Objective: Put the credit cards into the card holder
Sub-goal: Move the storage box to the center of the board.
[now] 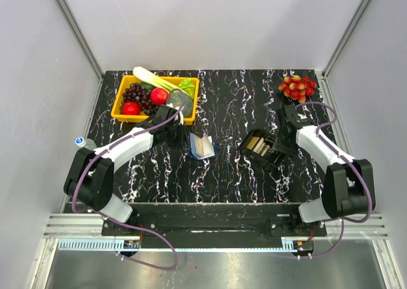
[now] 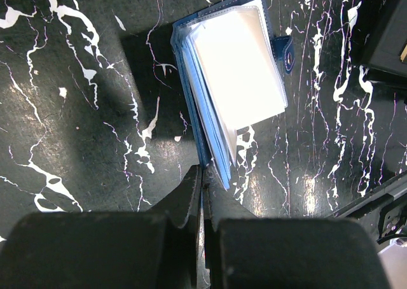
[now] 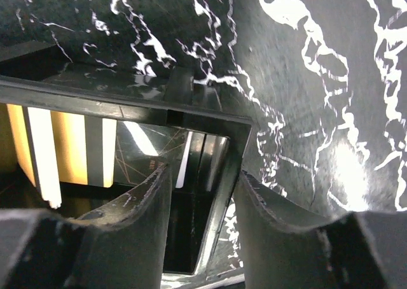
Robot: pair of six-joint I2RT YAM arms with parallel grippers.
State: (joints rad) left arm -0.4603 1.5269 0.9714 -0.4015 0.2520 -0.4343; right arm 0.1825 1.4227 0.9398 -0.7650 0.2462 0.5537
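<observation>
Top view: a black, white-veined counter (image 1: 229, 111) boxed in by grey walls, with a yellow fruit basket (image 1: 116, 114) back left and red grapes (image 1: 297, 86) back right. The blue card holder (image 1: 202, 146) lies open mid-counter, and the black tray (image 1: 243, 153) sits just to its right. Left wrist: the left jaws are pressed together, tips right at the holder's near corner. Right wrist: the right jaws are spread astride the tray's wall, with tan credit cards (image 3: 70, 149) standing inside, off to their left.

The left arm stretches toward one o'clock, the left end effector (image 2: 201, 177) pinched tight; the right arm bends toward eleven o'clock, the right end effector (image 3: 200, 181) parted.
</observation>
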